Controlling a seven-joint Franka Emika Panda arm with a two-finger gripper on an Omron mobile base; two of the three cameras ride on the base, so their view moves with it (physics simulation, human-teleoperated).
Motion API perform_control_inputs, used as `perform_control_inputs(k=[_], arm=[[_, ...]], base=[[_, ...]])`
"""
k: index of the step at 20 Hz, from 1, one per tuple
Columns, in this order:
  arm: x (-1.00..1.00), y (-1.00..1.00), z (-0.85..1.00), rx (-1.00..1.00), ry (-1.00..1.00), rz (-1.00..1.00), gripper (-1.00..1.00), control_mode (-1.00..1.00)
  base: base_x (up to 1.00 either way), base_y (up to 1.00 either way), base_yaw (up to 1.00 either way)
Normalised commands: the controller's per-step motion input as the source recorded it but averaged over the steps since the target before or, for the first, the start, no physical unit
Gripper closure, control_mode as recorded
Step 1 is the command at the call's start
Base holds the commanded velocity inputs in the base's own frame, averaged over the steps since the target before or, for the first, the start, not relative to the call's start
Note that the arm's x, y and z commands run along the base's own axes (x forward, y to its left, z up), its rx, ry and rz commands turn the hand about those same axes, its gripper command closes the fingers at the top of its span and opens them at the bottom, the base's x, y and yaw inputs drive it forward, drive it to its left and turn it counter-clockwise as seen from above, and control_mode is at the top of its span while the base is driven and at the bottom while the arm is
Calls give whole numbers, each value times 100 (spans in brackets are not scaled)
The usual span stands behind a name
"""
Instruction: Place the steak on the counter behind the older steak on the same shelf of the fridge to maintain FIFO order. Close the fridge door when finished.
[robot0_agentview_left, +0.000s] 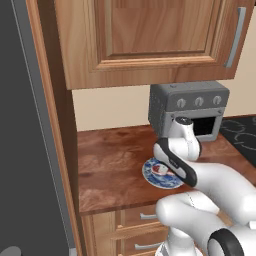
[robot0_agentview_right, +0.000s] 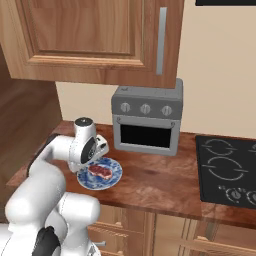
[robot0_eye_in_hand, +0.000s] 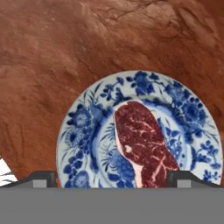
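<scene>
The steak (robot0_eye_in_hand: 142, 142), a flat pinkish-red slab with white marbling, lies on a blue-and-white patterned plate (robot0_eye_in_hand: 83, 131) on the reddish-brown counter (robot0_eye_in_hand: 65, 52). My gripper (robot0_eye_in_hand: 113, 178) hangs just above the plate, open, with one fingertip on either side of the steak's near end and nothing between them. From the base views the steak (robot0_agentview_right: 100, 171) and plate (robot0_agentview_left: 152, 176) sit near the counter's front edge, under my hand (robot0_agentview_right: 95, 150). A grey fridge panel (robot0_agentview_left: 20, 150) fills the left. The older steak and the shelf are out of view.
A grey toaster oven (robot0_agentview_right: 147, 120) stands at the back of the counter, right of the plate. A black cooktop (robot0_agentview_right: 227, 170) lies further right. Wooden wall cabinets (robot0_agentview_left: 150, 40) hang overhead, and drawers with silver handles (robot0_agentview_left: 142, 217) sit below the counter edge.
</scene>
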Motion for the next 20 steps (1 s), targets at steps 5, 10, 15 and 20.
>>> perform_control_inputs(k=[5,10,15,20], arm=[[17,2,-17,0,2,10,-100,-100],[21,6,-24,-6,1,0,-100,-100],[17,1,-32,-9,0,0,-100,-100],[4,0,-18,-2,0,0,-100,-100]], base=[[0,0,0],[0,0,0],[0,0,0],[0,0,0]])
